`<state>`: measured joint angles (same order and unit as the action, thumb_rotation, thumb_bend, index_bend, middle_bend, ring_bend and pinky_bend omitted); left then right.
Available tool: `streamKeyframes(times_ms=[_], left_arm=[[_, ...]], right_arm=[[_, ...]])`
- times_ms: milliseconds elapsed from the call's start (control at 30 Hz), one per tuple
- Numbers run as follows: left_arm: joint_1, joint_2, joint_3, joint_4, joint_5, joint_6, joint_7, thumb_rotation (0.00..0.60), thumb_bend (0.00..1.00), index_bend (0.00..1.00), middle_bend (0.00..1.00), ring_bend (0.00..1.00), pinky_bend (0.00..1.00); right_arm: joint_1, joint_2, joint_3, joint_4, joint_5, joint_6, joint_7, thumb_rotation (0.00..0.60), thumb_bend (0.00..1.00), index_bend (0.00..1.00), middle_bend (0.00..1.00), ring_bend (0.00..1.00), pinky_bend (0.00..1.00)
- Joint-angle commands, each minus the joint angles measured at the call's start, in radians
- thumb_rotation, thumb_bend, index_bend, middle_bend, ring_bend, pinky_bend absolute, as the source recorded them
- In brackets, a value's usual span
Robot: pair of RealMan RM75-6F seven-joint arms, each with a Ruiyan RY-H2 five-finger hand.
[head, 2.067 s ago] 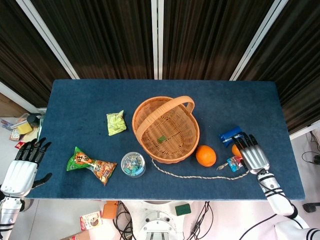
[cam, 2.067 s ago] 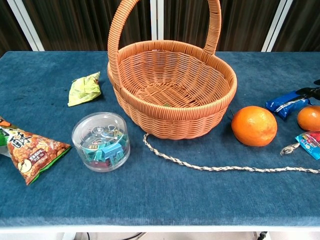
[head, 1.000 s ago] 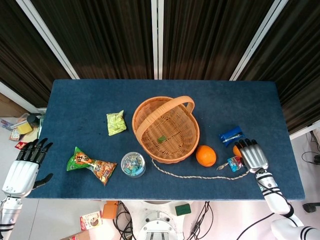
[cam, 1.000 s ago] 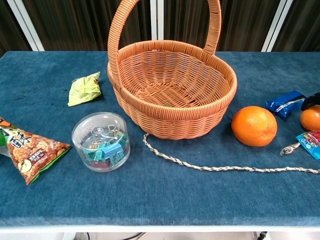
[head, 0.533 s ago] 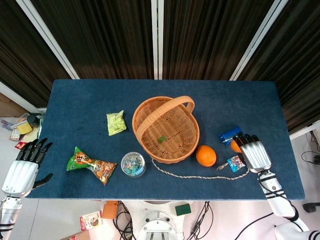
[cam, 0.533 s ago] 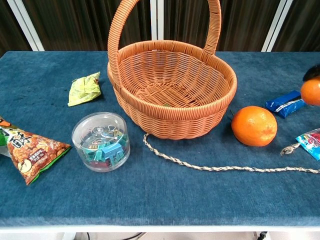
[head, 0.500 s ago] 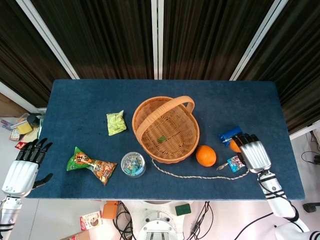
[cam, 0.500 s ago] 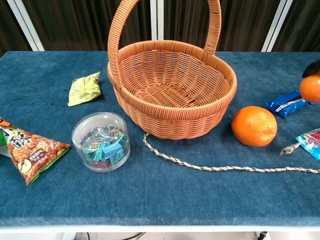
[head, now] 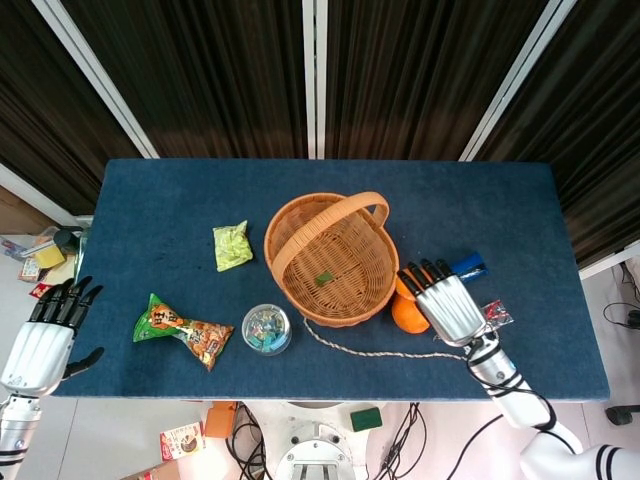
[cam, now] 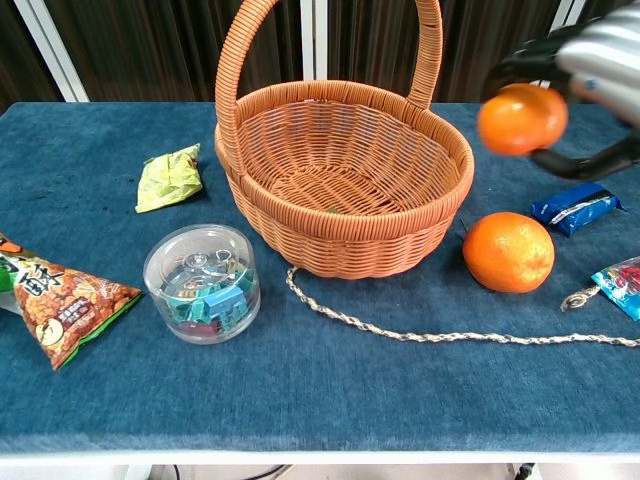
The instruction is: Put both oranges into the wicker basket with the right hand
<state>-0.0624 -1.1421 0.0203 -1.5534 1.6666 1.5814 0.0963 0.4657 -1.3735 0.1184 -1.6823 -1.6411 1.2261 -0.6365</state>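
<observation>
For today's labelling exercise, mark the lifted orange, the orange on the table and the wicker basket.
lifted orange (cam: 520,118), chest view, middle of its peel
orange on the table (cam: 508,252), chest view, centre of its front
wicker basket (cam: 345,232), chest view, front wall under the rim

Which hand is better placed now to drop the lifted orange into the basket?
The right hand. It already holds the small orange in the air just right of the wicker basket. The left hand is open, off the table's far left edge.
</observation>
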Motion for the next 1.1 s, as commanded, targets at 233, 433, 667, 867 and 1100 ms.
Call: streamKeyframes(times_ms=[233,433,667,867,1100], left_arm=[[-0.001,0.008,-0.006,0.007,-0.011,0.000,-0.028,0.600,0.13,0.10,0.02,0.00,0.11],[0.000,0.010,-0.006,0.010,-0.009,0.002,-0.034,0.600,0.13,0.10,0.02,0.00,0.11],[-0.003,0.009,-0.007,0.011,-0.010,-0.004,-0.033,0.600,0.13,0.10,0.02,0.00,0.11],[-0.006,0.008,-0.007,0.010,-0.012,-0.009,-0.029,0.600,0.13,0.10,0.02,0.00,0.11],[-0.005,0.005,-0.003,0.007,-0.004,-0.009,-0.015,0.600,0.13,0.10,0.02,0.00,0.11]], right_arm=[[0.142,-0.191,0.090,0.056,0.174,-0.161,-0.170,0.600,0.42,0.47,0.34,0.28,0.39],[0.195,-0.251,0.122,0.097,0.279,-0.216,-0.180,0.600,0.41,0.42,0.26,0.25,0.31],[0.232,-0.304,0.141,0.125,0.324,-0.182,-0.216,0.600,0.42,0.01,0.00,0.00,0.05],[0.220,-0.299,0.112,0.136,0.261,-0.108,-0.172,0.600,0.50,0.00,0.00,0.00,0.05],[0.143,-0.181,0.015,0.076,0.131,0.001,-0.061,0.600,0.60,0.06,0.04,0.00,0.06]])
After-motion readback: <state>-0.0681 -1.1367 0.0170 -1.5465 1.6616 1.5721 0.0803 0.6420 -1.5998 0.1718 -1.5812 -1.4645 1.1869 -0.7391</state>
